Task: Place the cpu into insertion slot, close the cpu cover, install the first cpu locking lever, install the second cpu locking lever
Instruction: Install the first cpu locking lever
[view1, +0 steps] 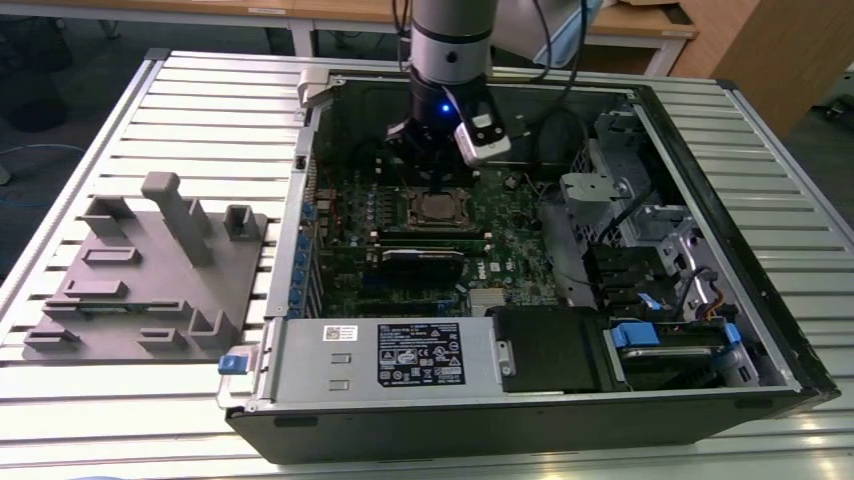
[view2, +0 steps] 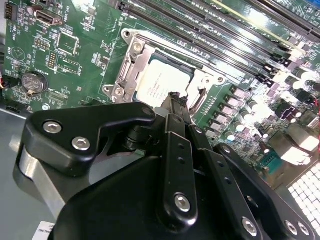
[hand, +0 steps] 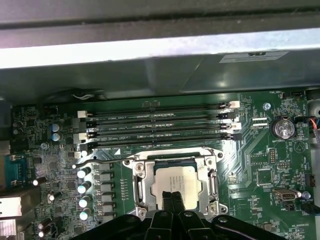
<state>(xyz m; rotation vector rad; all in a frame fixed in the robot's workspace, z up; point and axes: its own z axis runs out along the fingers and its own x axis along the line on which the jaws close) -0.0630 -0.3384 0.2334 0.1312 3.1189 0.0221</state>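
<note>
Closest in the second wrist view, the black gripper (view2: 175, 100), fingers pressed together with nothing pinched between them, tip over the edge of the insertion slot (hand: 166, 162); contact with anything below impossible to judge. Just beyond the tip, seated flat inside that slot, the cpu (view2: 161, 82), pale grey-silver top facing up. Around the chip, lying flat over the slot, the cpu cover (view2: 131, 59), a silvery frame windowed over the chip. Along the slot's side toward the memory slots (hand: 160, 124), in the first wrist view, a thin wire locking lever (hand: 100, 160) with a bent end out past the slot's corner; latched or loose, not clear. Farther from the slot on the green motherboard (hand: 257, 150), a round coin battery (hand: 282, 127). Beyond the memory slots, the grey wall of the computer case (hand: 150, 75). In the exterior view, straight above the slot, the arm (view1: 451, 40) reaching down into the open case; well away from the slot, toward the exterior view's left, a grey moulded fixture (view1: 147, 270) on the slatted metal table (view1: 80, 420).
</note>
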